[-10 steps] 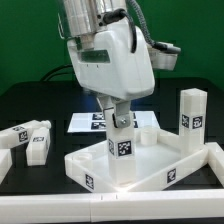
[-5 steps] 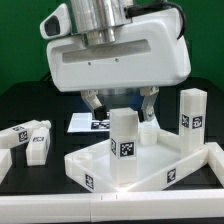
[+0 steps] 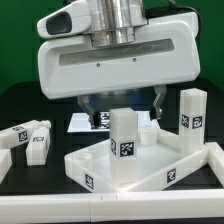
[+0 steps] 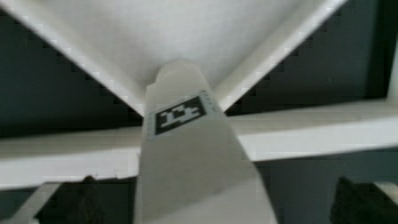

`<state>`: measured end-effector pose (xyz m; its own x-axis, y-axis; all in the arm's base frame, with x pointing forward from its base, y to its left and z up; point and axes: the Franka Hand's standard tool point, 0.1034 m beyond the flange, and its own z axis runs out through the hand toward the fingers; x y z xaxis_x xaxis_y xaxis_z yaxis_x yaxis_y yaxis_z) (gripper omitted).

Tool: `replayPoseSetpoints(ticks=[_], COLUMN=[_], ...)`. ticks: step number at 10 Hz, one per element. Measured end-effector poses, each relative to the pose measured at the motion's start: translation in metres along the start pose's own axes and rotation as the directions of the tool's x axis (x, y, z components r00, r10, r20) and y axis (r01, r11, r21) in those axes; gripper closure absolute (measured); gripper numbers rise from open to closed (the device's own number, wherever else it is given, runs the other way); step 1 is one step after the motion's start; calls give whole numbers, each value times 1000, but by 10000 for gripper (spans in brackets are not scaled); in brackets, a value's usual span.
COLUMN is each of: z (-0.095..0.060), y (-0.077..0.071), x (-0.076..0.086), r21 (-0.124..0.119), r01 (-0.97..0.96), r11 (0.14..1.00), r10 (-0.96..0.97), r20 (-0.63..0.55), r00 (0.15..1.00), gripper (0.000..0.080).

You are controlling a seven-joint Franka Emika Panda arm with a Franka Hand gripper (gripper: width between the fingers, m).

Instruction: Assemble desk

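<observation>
The white desk top [image 3: 88,172] lies upside down at the front, rim up. One square leg [image 3: 122,143] stands upright in its near corner, tag facing front. My gripper [image 3: 124,104] hangs just above that leg, open, one finger on each side and clear of it. In the wrist view the leg [image 4: 189,160] with its tag runs between my dark fingertips [image 4: 68,203], with the gripper [image 4: 214,205] open around it and the desk top's rim [image 4: 302,135] crossing behind.
Another leg [image 3: 192,121] stands upright at the exterior view's right. Two legs [image 3: 27,137] lie at the left, and further white pieces [image 3: 213,160] sit at the front edges. The marker board [image 3: 84,122] lies behind the desk top.
My gripper was shut on the upright leg; it has let go and opened wide. The leg stays standing in the desk top.
</observation>
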<state>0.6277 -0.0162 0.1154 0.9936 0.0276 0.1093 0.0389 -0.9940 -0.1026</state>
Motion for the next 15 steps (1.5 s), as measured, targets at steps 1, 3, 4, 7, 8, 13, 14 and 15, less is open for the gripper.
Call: replayPoseSetpoints(ticks=[1,3,4,7,8,13,14,15], z=[0,0,0,-2,-2,-1,-1,-1], y=[0,0,0,8,10,13,13,13], x=[0,0,0,1,1,-3,-3,-3], r21=[1,0,2,-3,7,26,27,20], r01=[-71,-69,-155,-463,-623,-902,-901,-864], r11=[997,998,988,886,782,431,432,503], r10=[71,69,155,463,623,902,902,864], r20=[0,0,0,-11,-10,10,10,11], r00=[997,998,988,886,782,431,433,503], gripper=[150,395,395,509,509,509,508,508])
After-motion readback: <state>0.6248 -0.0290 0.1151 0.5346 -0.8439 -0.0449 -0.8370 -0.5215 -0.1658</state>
